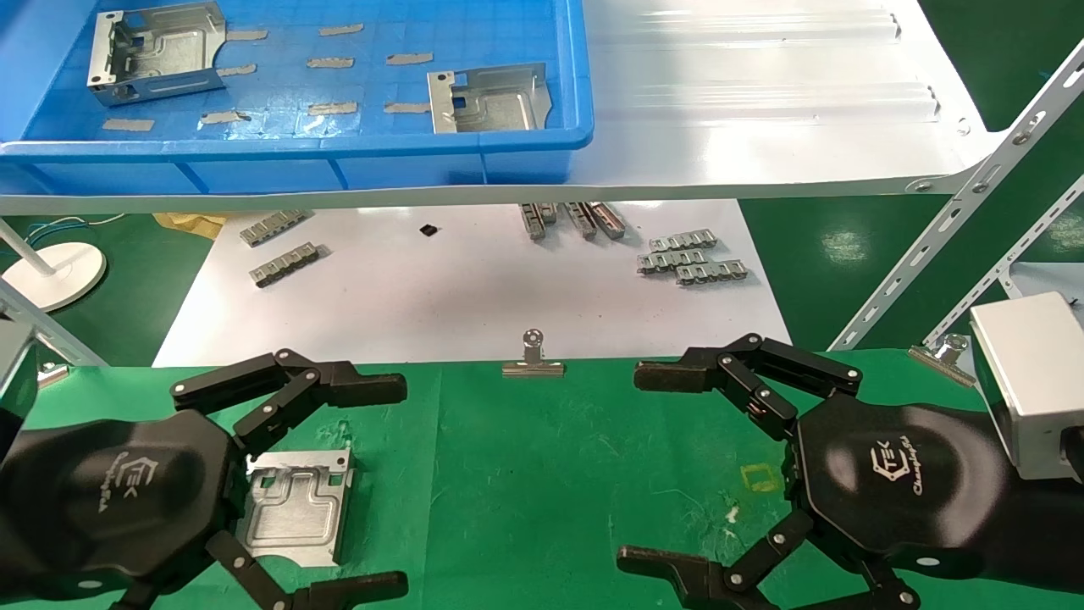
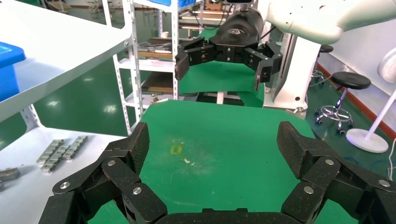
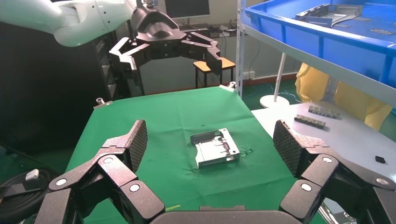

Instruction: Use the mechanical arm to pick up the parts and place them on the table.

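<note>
Silvery part (image 1: 296, 506) lies flat on the green table (image 1: 542, 474), lower left, under the spread-fingered left gripper (image 1: 339, 483). Right gripper (image 1: 652, 466), fingers apart, hovers lower right over bare cloth.

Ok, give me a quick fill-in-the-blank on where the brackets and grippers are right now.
1. The number of metal brackets left in the blue bin is ____.
2. One metal bracket lies on the green cloth, between the open fingers of the ____ gripper.
3. The right gripper hovers over the cloth, open and holding ____.
4. The small ladder-like strips lie on the ____ sheet below the shelf.

Missing words: two; left; nothing; white
</note>
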`<action>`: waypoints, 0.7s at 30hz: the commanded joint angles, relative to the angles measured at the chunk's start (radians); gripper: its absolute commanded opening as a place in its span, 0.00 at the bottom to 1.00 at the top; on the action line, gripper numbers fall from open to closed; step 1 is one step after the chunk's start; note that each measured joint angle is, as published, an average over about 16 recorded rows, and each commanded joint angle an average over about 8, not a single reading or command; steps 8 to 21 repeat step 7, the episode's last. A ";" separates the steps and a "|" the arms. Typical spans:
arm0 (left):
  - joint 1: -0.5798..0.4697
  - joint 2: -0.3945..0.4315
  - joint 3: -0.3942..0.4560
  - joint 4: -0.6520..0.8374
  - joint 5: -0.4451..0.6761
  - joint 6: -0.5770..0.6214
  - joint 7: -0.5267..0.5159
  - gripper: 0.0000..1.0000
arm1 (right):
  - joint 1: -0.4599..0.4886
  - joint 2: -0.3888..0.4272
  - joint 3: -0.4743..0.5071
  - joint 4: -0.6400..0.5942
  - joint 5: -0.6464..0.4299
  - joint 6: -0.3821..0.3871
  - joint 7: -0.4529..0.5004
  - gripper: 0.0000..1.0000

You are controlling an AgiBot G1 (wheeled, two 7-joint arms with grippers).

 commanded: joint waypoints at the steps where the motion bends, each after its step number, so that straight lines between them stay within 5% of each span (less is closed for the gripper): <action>1: 0.009 -0.003 -0.011 -0.018 -0.003 -0.001 -0.009 1.00 | 0.000 0.000 0.000 0.000 0.000 0.000 0.000 1.00; 21: 0.004 -0.002 -0.005 -0.007 -0.003 -0.002 -0.003 1.00 | 0.000 0.000 0.000 0.000 0.000 0.000 0.000 1.00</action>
